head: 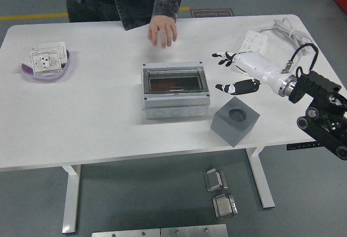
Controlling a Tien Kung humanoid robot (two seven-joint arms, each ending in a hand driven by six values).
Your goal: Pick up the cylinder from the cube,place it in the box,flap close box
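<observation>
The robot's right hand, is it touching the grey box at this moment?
No, the right hand hangs over bare table to the right of the box, holding nothing, with a clear gap between them.
</observation>
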